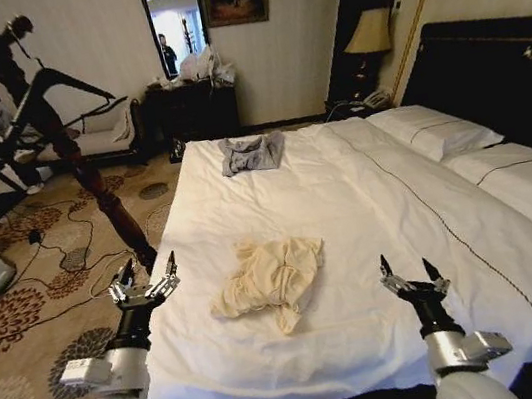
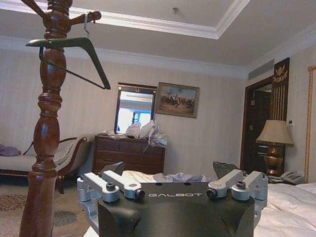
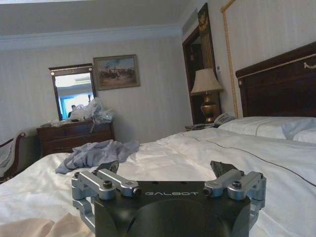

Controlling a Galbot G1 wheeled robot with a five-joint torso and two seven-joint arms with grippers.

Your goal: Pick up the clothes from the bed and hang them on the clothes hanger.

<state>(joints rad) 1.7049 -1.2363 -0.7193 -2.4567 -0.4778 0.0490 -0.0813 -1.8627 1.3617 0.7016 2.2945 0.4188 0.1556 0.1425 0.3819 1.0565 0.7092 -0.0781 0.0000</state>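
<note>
Flanking crumpled cream clothes (image 1: 269, 282) mid-bed (image 1: 347, 197), left gripper (image 1: 144, 285) and right gripper (image 1: 414, 280) both hovered, fingers spread, nothing held. Advised: pinch bunched top fold, lift clear of sheet. Clothes hanger (image 2: 74, 54) hung on coat stand (image 2: 47, 128).

The word "GALBOT" is printed in pale letters on the black housing of the left claw (image 2: 173, 178) and again on the right claw (image 3: 168, 177).
</note>
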